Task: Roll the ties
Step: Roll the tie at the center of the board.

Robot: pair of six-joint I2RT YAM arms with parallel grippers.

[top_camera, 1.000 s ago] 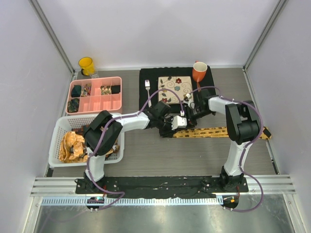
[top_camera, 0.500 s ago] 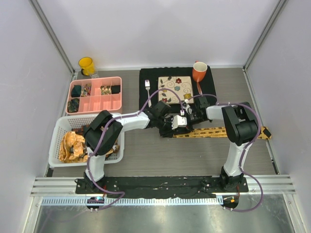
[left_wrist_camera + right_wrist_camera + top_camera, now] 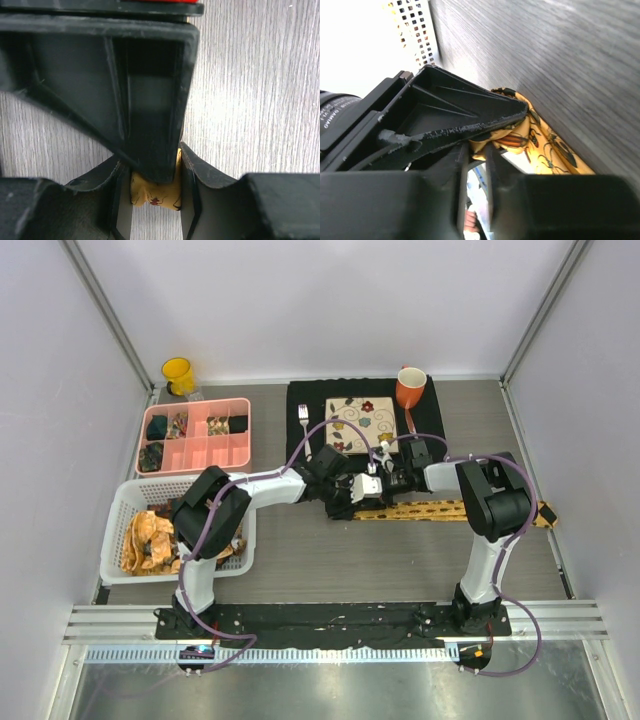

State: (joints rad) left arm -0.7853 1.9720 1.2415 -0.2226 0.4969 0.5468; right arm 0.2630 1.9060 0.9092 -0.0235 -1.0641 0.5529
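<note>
One mustard tie (image 3: 430, 510), soft fabric printed with dark bugs, lies flat across the grey wood-grain table (image 3: 350, 560); my left gripper (image 3: 155, 175) pinches its bunched end, right gripper (image 3: 477, 150) alongside, grip I cannot tell

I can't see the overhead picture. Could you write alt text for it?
The left arm and right arm meet mid-table over one end of a yellow patterned tie, which trails right across the table. At left sit a pink tray and a white basket holding more ties.
</note>
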